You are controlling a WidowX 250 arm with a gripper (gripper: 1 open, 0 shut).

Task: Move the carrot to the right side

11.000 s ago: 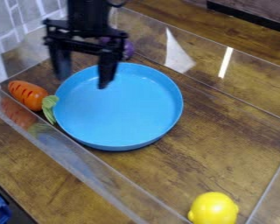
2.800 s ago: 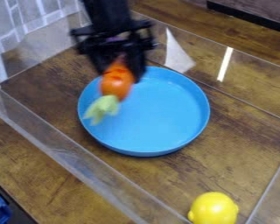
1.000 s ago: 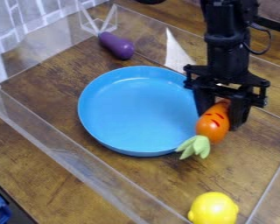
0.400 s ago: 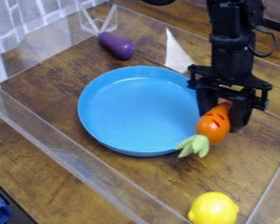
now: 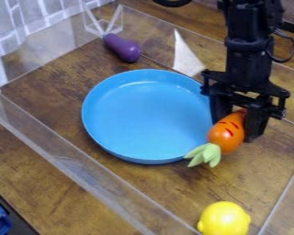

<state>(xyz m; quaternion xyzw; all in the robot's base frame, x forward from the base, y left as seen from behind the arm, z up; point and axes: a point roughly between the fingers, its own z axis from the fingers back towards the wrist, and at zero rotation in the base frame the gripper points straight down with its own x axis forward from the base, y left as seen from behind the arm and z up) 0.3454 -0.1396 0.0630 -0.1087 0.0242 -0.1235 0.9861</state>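
The carrot (image 5: 226,136) is a small orange toy with a green leafy top (image 5: 205,156). It hangs at the right rim of the blue plate (image 5: 143,115), leaves pointing down-left over the wooden table. My gripper (image 5: 239,119) points steeply down and is shut on the carrot's orange body, its black fingers (image 5: 259,116) on either side. Whether the leaves touch the table I cannot tell.
A yellow lemon (image 5: 223,220) lies at the front right. A purple eggplant (image 5: 122,46) lies at the back, left of centre. Clear plastic walls (image 5: 63,161) edge the table on the left and front. Bare wood (image 5: 266,174) lies right of the plate.
Over the last second the gripper and the carrot have stayed almost in place beside the plate's right rim. Before that the carrot was carried from the left side across the plate.
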